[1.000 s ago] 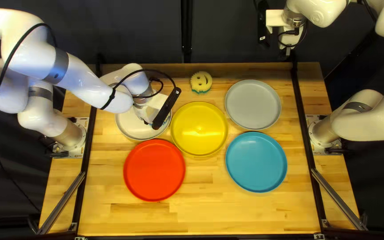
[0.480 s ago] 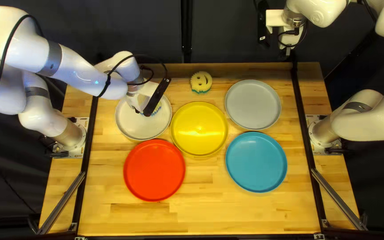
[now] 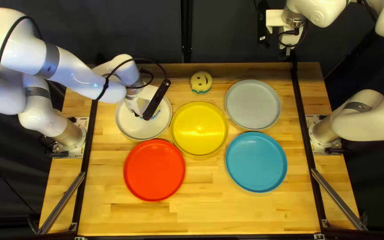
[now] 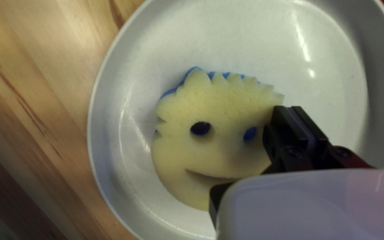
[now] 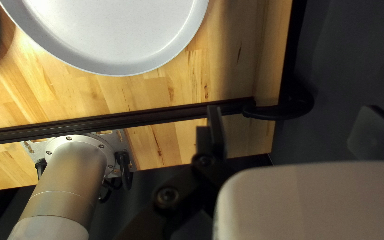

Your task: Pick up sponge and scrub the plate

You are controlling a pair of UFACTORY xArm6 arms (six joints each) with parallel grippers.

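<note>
At upper left in the top left view, the sponge (image 4: 227, 106) lies on the white plate (image 3: 132, 128) under the closed left pincer (image 3: 135, 106); whether gripped, I cannot tell. At upper right, the right pincer (image 3: 287, 52) gapes, empty.

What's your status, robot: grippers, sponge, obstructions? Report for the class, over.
Left gripper shut, over sponge. Right gripper open, raised away. Sponge face-up on white plate, partly hidden by left gripper.

Red plate (image 3: 154, 170), yellow plate (image 3: 199, 129), blue plate (image 3: 256, 162), grey plate (image 3: 253, 104), green-edged sponge (image 3: 201, 82)
</note>
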